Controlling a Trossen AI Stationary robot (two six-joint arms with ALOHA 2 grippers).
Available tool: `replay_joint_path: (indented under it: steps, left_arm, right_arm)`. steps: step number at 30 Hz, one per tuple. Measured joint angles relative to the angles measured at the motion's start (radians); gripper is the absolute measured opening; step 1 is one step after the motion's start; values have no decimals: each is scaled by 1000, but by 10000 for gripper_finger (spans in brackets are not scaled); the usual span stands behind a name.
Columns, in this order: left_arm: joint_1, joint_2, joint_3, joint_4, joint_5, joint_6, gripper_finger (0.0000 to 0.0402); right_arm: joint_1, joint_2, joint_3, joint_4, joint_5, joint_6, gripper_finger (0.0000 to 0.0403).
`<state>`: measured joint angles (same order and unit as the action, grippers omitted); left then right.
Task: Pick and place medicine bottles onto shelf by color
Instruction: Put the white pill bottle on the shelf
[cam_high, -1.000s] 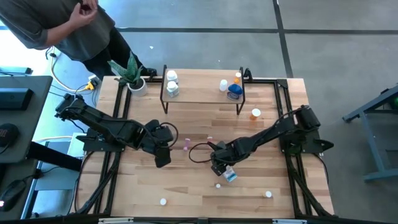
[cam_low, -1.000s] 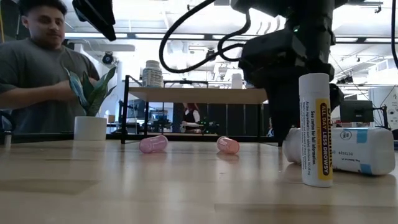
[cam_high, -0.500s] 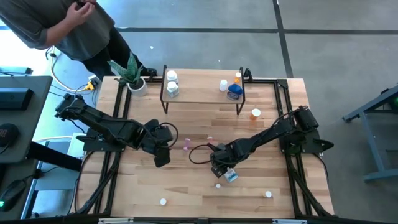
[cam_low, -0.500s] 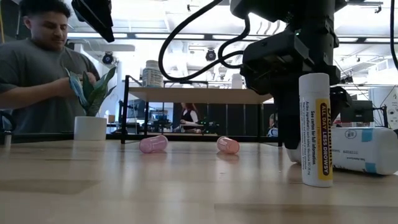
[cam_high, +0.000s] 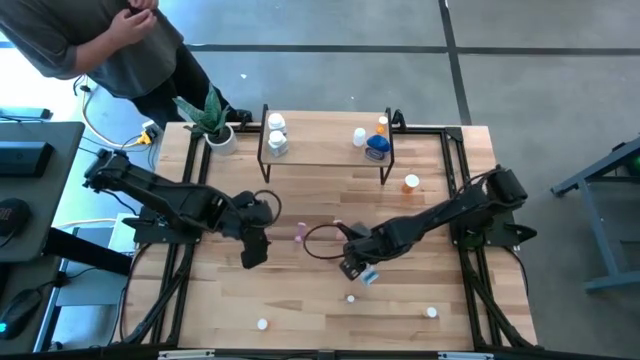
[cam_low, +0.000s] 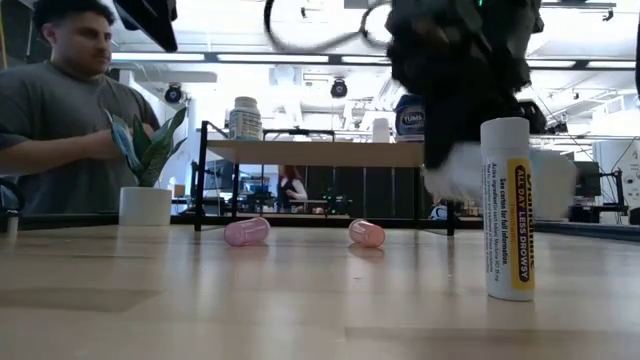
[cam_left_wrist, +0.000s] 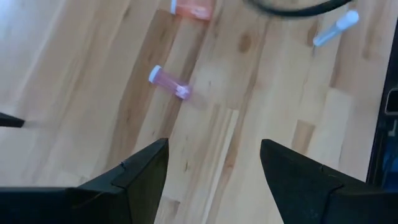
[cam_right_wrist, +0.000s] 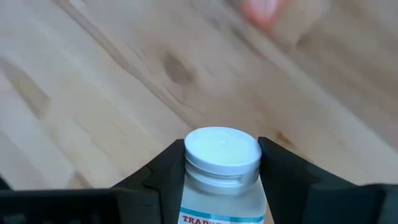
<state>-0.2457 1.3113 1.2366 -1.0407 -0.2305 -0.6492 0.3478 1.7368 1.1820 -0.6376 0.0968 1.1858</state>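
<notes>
Right gripper (cam_high: 360, 270) clamps a white bottle with blue label (cam_high: 368, 275), lifted clear of the table (cam_high: 320, 310), well in front of the shelf (cam_high: 325, 152). Left gripper (cam_high: 252, 252) hangs with fingers spread wide, empty, beside a pink vial (cam_high: 299, 233), also before the shelf.

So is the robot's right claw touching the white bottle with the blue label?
Touching. The right wrist view shows the right gripper with both dark fingers pressed against the sides of the white bottle with the blue label, no gap showing.

Bottle-strewn wooden table (cam_high: 330, 300), shelf (cam_high: 325, 152)
</notes>
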Motion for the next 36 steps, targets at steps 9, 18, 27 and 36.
replay_joint_path:
  steps: [9, 18, 27, 36]
  left_arm:
    - [83, -75, 0, 35, 14, 84, 243]
    - [205, -119, -1, 155, 13, 192, 243]
    - [336, -164, -1, 243, 10, 272, 243]
    - [455, -201, -1, 365, 10, 339, 243]
  right_arm:
    - [-22, -132, 0, 102, 225, -80, 162]
    - [-141, -192, 1, 388, 372, -369, 162]
    - [-327, -190, 1, 732, 345, -744, 162]
    - [-509, -188, 1, 942, 239, -989, 162]
